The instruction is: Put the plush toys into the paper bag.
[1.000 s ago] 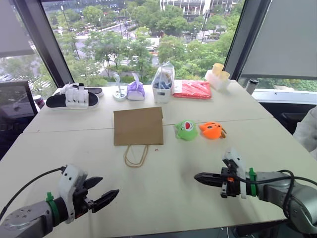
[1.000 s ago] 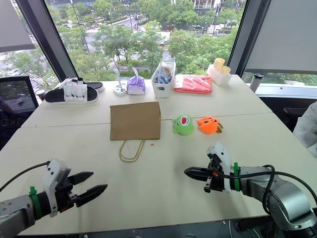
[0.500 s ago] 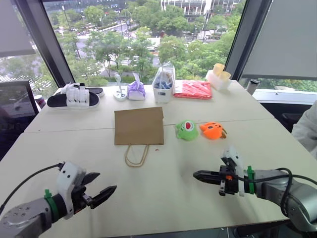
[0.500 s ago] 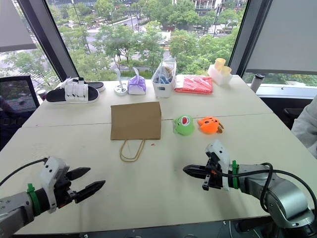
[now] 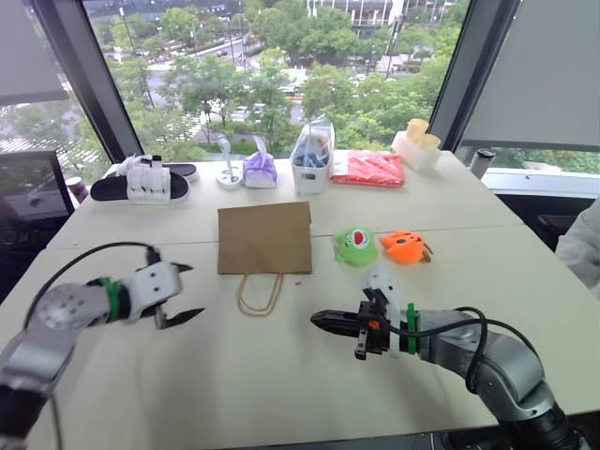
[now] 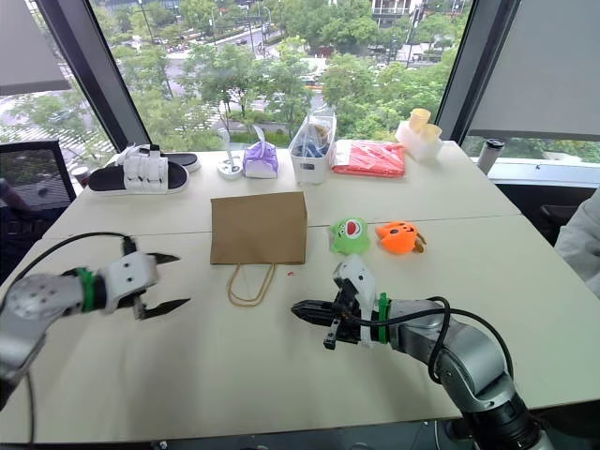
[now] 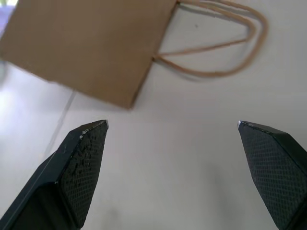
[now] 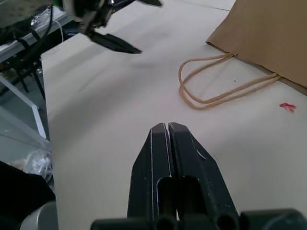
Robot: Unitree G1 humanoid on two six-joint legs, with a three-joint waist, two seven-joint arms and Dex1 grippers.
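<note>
The brown paper bag (image 5: 264, 237) lies flat on the table, its loop handles (image 5: 258, 292) pointing toward me. To its right sit the green plush toy (image 5: 354, 246) and the orange plush toy (image 5: 405, 246), side by side. My left gripper (image 5: 192, 291) is open and empty, hovering left of the handles; in the left wrist view its fingers (image 7: 81, 163) frame the bag's corner (image 7: 86, 48). My right gripper (image 5: 317, 320) is shut and empty, pointing left, in front of the toys and right of the handles (image 8: 211, 86).
Along the far edge stand a black-and-white slipper (image 5: 141, 185), a purple bundle (image 5: 258, 172), a clear plastic bag in a white tub (image 5: 309, 159), a red packet (image 5: 367, 169) and yellow cups (image 5: 415, 145). A person's sleeve (image 5: 581, 248) shows at the right edge.
My left gripper has moved forward to beside the bag's handles and rolled, staying open. My right gripper, still shut, has slid left toward the table's middle.
</note>
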